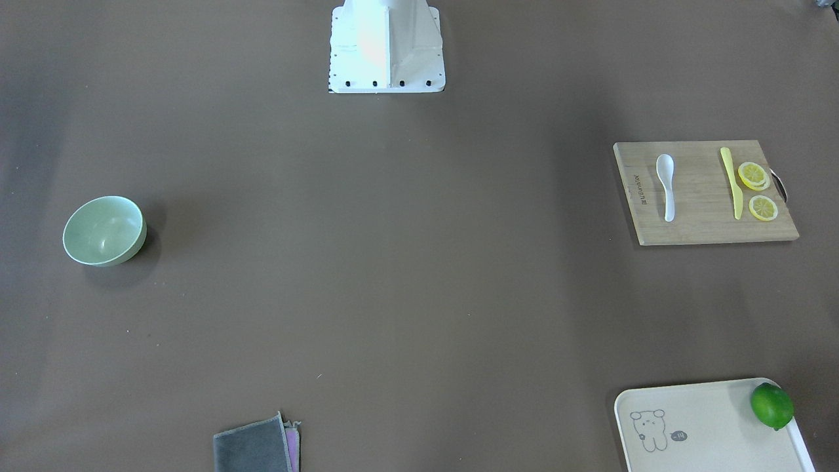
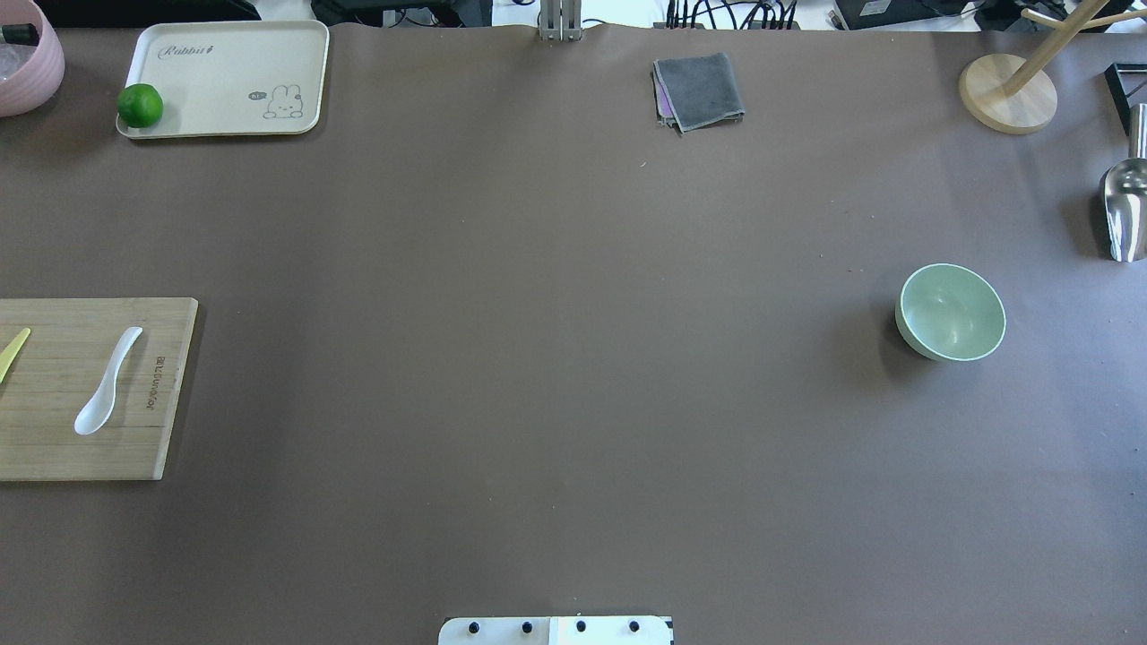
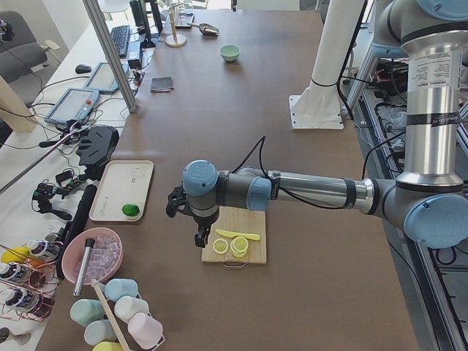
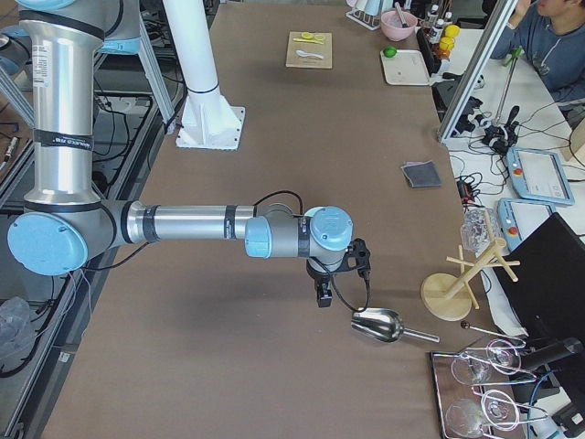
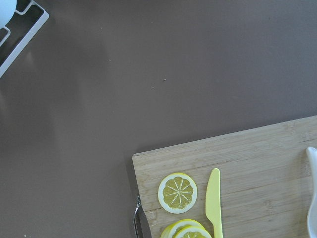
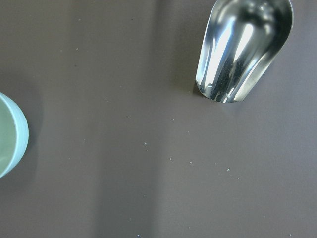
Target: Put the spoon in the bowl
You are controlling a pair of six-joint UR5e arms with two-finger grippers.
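As you read down from large to small, counter (image 2: 573,358): brown, and you see the robot's base at the middle of its near edge.
Left arm (image 3: 314,191): reaches out over the left edge, above the cutting board.
Right arm (image 4: 183,222): reaches out toward the right edge, beside the metal scoop.
Cutting board (image 1: 701,219): wooden, flat at the left edge, about midway along it.
Tray (image 1: 708,419): cream, at the far left corner, on your side.
Bowl (image 1: 134,246): pale green, upright, near the right edge and well apart from the board.
Cloth (image 1: 252,449): grey, folded, at the far edge near its middle.
Metal scoop (image 2: 1125,210): shiny, at the right edge, beyond the bowl.
Spoon (image 1: 666,185): white, lying flat on the board's inner half, scoop toward the robot, handle toward you.
Knife (image 1: 732,180): yellow, on the board's outer half, parallel to the spoon and apart from it.
Lime (image 1: 772,405): green, in the tray's corner.
Lemon slices (image 1: 754,176): just beside the knife, on its outer side.
Left claw (image 3: 199,238): hangs over the board's outer end; you cannot tell whether its fingers are spread.
Right claw (image 4: 322,296): hangs near the scoop; its fingers' spacing cannot be told either.
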